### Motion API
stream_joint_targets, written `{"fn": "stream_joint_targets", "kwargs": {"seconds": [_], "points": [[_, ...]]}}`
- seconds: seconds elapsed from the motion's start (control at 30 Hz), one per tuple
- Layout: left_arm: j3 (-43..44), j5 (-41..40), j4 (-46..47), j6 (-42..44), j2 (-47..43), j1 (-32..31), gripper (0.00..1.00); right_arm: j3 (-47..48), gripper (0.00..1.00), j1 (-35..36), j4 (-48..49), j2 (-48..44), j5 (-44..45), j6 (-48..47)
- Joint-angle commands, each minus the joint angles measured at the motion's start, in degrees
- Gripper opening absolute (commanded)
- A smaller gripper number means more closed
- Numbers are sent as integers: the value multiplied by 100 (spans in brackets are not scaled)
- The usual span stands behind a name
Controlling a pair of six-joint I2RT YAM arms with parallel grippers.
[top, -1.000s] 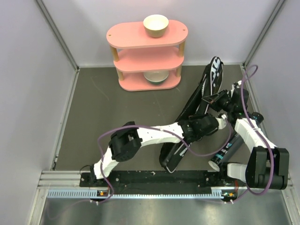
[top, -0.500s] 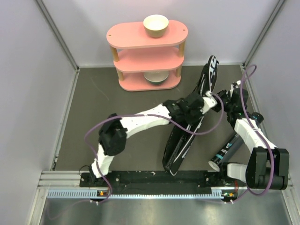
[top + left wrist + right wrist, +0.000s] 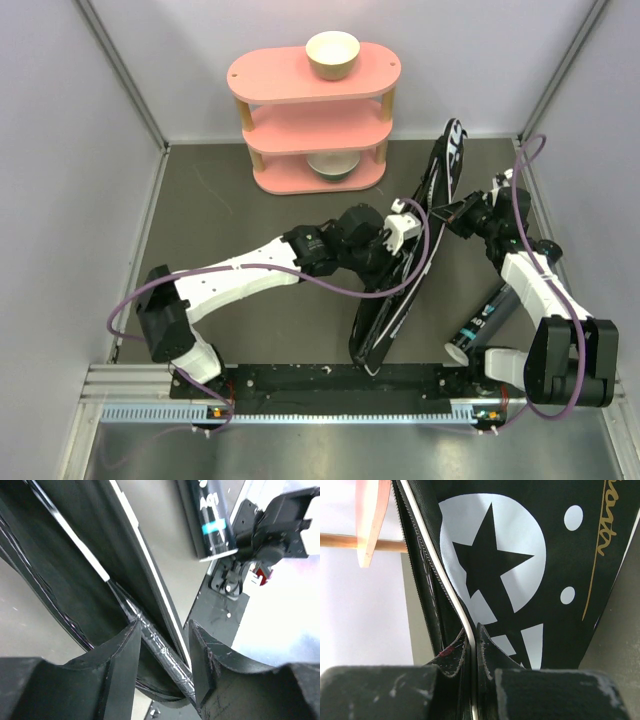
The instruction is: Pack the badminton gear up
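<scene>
Top external view:
- Long black bag (image 3: 385, 320) with white print lies slantwise on the dark grey tabletop (image 3: 230, 230), right of centre. Its far end is near the back wall, its near end close to the arm bases.
- Left arm is stretched across to the middle of the bag, with the left hand (image 3: 408, 222) on top of it.
- Right hand (image 3: 452, 213) is at the bag's right edge, just beside the left hand.
- Black tube (image 3: 487, 318) with a teal band lies on the tabletop right of the bag, apart from it, close to the right arm.
- Pink three-tier shelf (image 3: 270, 72) stands at the back. One cream bowl (image 3: 332, 53) sits on the top tier and a second bowl (image 3: 330, 165) on a lower tier.

Left wrist view:
- Left hand (image 3: 165, 630) has its jaws apart at a middling width.
- A thin glossy black bar (image 3: 150, 637) runs through the gap. Cannot tell whether it is a racket shaft or the bag's edge, or whether the fingers (image 3: 120, 665) touch it.
- Bag with white piping (image 3: 60, 570) fills the left side; tube (image 3: 212, 520) is at upper right.

Right wrist view:
- Right hand (image 3: 472, 632) is pinched tight on the bag's white-piped edge.
- Bag panel (image 3: 560, 625) shows a black star in a white disc.
- Shelf (image 3: 370, 515) is at upper left.
</scene>
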Motion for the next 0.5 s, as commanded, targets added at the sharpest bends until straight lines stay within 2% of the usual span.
{"fn": "stream_joint_targets", "kwargs": {"seconds": [0.0,0.13,0.47], "points": [[-305,287,54,-679,146,81,47,331,0,37,239,-234,-66,-54],[-490,181,397,-961,304,125,47,322,0,46,222,-261,-75,-54],[-393,208,512,-1093,980,169,44,287,0,37,195,-279,-83,-106]]}}
